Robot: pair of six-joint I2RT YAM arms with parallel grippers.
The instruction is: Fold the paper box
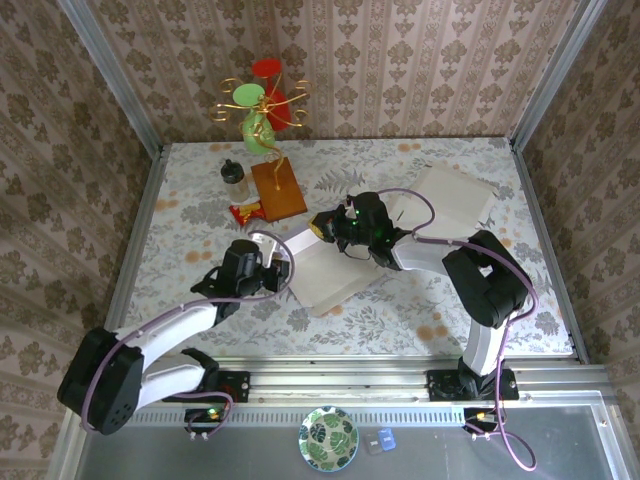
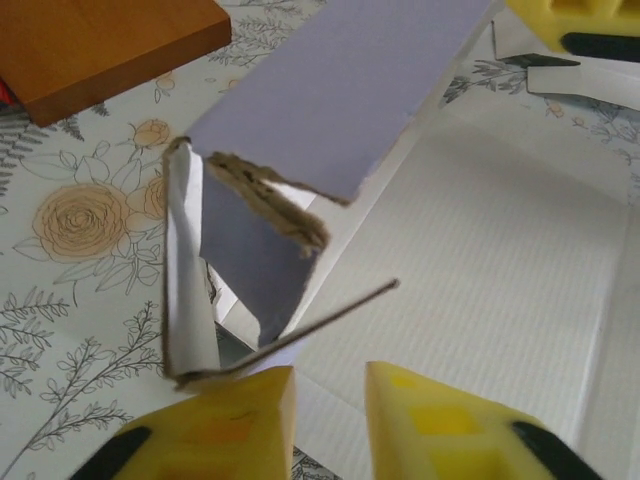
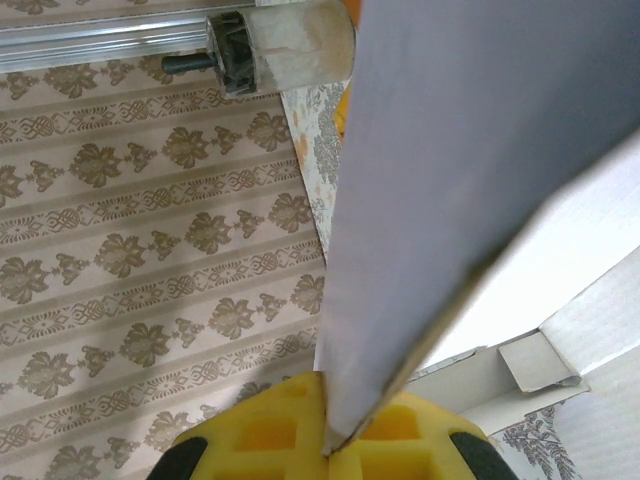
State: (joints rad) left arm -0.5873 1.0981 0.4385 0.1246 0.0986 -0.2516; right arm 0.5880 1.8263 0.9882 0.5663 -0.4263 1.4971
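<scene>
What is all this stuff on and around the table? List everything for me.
part-folded white and lilac paper box: one, white and lilac, table centre
flat white cardboard sheet: one, white, far right
brown wooden board: one, brown, far left of centre
small clear jar with black lid: one, left of the board
red and yellow snack wrapper: one, at the board's near-left corner
gold wire stand with green and red discs: one, far edge
floral tablecloth: one, pale with orange blooms, covering the table
green leaf-patterned round plate: one, near ledge
small blue object: one, beside the plate, too small to identify
left hand: one, yellow pads, open, at the box's corner
right hand: one, yellow pads, shut on a raised box panel
</scene>
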